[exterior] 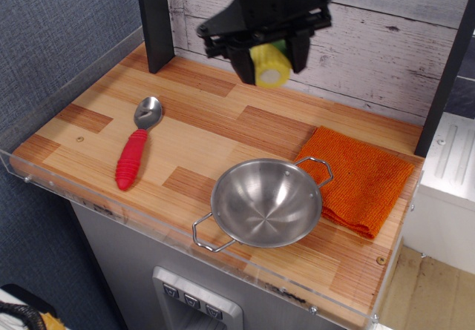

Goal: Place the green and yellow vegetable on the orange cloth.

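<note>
- Whitewashed wooden planks back my view, with blue-grey textured fabric on the left and a dark upright post point(154, 18) at the rear left corner.
- I see a striped wooden countertop point(215, 133) in light and reddish blocks, edged by a clear acrylic rim.
- My black gripper point(266, 48) hangs above the rear middle of the counter; its top is cut off by the frame edge, and its jaws are pinching the small yellow plastic corn cob stub with a green husk point(270, 64), pale cut end facing me, clear of the surface.
- The square orange woven cloth point(364, 182) lies flat at the right, well apart from the cob; its left edge is partly hidden under the round shiny steel bowl with two wire handles point(267, 202).
- A spoon with a ribbed red handle and metal scoop point(136, 152) lies at the left, near the front edge.
- Grey buttons point(191, 301) below the counter are too small to read.
</note>
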Motion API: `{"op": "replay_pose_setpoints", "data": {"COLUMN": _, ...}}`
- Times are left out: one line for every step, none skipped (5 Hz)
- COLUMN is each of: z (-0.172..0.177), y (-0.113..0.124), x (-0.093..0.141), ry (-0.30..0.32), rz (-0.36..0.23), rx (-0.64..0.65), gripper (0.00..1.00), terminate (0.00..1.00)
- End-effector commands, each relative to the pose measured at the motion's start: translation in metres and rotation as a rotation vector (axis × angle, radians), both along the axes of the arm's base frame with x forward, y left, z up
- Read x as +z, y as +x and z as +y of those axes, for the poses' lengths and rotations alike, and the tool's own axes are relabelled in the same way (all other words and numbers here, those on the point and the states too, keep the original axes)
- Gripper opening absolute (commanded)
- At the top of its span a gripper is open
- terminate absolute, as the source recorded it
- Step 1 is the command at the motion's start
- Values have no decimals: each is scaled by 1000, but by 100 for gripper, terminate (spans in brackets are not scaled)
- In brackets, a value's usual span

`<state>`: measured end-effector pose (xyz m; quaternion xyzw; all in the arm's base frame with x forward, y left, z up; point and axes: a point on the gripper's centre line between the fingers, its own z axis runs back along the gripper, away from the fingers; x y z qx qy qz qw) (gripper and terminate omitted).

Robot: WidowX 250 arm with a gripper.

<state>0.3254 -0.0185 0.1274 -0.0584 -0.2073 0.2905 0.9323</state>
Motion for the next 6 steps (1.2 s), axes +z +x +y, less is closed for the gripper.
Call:
{"op": "replay_pose_setpoints", "data": {"z": -44, "y": 7, "x": -9, "ry": -27, "rz": -8, "rx": -111, "gripper": 0, "terminate": 0}}
{"op": "replay_pose_setpoints", "data": {"z": -59, "y": 9, "x": -15, "ry": -37, "rz": 3, "rx": -148, "gripper": 0, "terminate": 0}}
{"op": "replay_pose_setpoints", "data": {"z": -61, "y": 11, "x": -33, "ry": -34, "rz": 32, "rx": -159, "gripper": 0, "terminate": 0}}
{"op": "replay_pose_setpoints", "data": {"z": -53, "y": 11, "x": -51, "ry": -48, "rz": 74, "rx": -145, "gripper": 0, "terminate": 0}}
{"op": "replay_pose_setpoints", "data": {"z": -45, "y": 12, "x": -68, "ry": -54, "rz": 113, "rx": -146, "gripper": 0, "terminate": 0}}
{"op": "replay_pose_setpoints", "data": {"z": -42, "y": 11, "x": -72, "ry": -50, "rz": 117, "rx": -137, "gripper": 0, "terminate": 0}}
